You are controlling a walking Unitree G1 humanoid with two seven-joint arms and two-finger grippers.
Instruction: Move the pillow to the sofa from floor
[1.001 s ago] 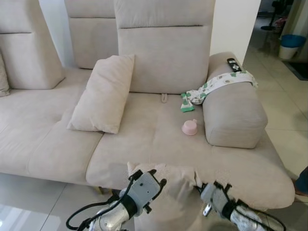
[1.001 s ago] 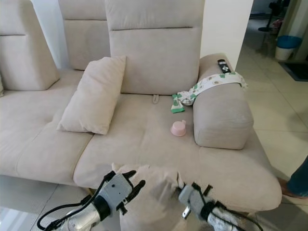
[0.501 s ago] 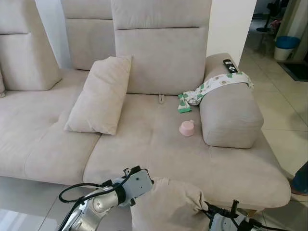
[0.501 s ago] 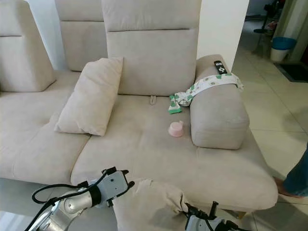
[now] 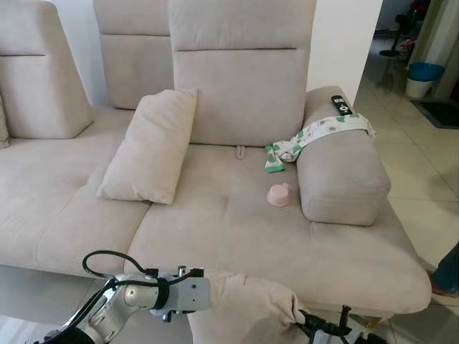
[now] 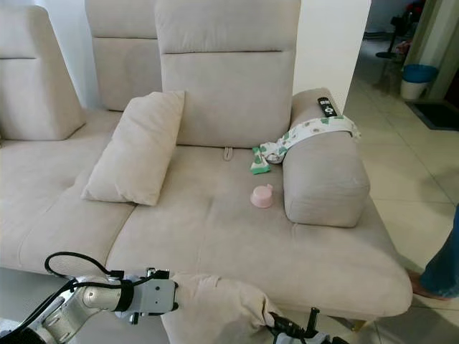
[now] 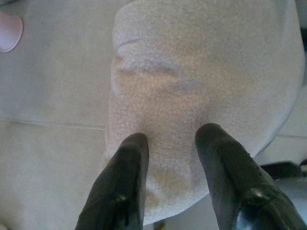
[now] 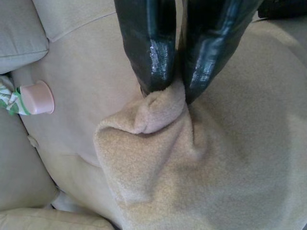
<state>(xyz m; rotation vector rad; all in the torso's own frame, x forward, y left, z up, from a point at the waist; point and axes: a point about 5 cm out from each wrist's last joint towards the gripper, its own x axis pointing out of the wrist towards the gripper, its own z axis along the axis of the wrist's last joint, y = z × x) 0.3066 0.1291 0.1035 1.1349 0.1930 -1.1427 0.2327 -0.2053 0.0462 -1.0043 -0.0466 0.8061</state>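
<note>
The beige pillow hangs at the sofa's front edge, held up between my two arms. My right gripper is shut on a pinched corner of the pillow and sits low at its right side. My left gripper is open, its two black fingers spread and lying against the pillow's left side. The left wrist points sideways at the pillow. The sofa seat lies just beyond it.
A second beige pillow leans on the sofa's back at the left. A pink cup, a green patterned cloth and a remote sit near the armrest cushion. A person's leg is at the right edge.
The camera has pulled back and the sofa sits lower in view. My left arm has swung out to the pillow's left side. The pillow and right gripper have dropped toward the bottom edge.
</note>
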